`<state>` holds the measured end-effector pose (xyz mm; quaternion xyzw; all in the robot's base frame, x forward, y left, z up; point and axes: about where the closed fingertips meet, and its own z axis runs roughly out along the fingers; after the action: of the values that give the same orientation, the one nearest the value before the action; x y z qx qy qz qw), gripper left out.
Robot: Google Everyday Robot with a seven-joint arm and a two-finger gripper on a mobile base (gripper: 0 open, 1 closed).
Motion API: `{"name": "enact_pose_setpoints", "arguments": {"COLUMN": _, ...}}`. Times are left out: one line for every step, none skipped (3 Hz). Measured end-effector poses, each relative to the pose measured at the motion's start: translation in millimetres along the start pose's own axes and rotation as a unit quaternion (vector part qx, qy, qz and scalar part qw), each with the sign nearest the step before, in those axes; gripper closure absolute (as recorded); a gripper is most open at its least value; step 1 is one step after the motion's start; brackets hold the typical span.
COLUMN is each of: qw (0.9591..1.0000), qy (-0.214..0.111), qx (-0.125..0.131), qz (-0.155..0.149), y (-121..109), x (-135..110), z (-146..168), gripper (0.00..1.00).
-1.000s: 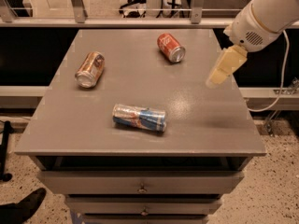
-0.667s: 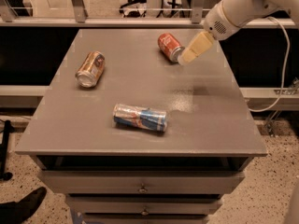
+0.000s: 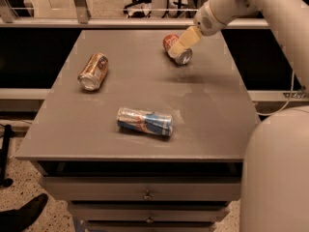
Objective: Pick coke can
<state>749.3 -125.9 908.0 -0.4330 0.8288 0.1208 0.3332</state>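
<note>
Seeing my gripper [image 3: 181, 43] right at the coke can [image 3: 170, 41] lying far back on the table [image 3: 145, 88]; it is not gripping yet.

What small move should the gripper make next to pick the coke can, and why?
Probably ease the gripper slightly down over the coke can. It hangs right at the can, partly covering it. The can lies on its side at the far end of the table, and no hold is visible yet.
</note>
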Motion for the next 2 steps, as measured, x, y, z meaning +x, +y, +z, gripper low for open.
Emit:
{"name": "enact_pose_setpoints", "arguments": {"qw": 0.9992, "qy": 0.021, "qx": 0.000, "qz": 0.034, "y": -11, "x": -9, "z": 33, "gripper": 0.00}}
{"name": "enact_pose_setpoints", "arguments": {"qw": 0.9973, "qy": 0.041, "qx": 0.002, "qz": 0.061, "y": -16, "x": -12, "z": 58, "gripper": 0.00}}
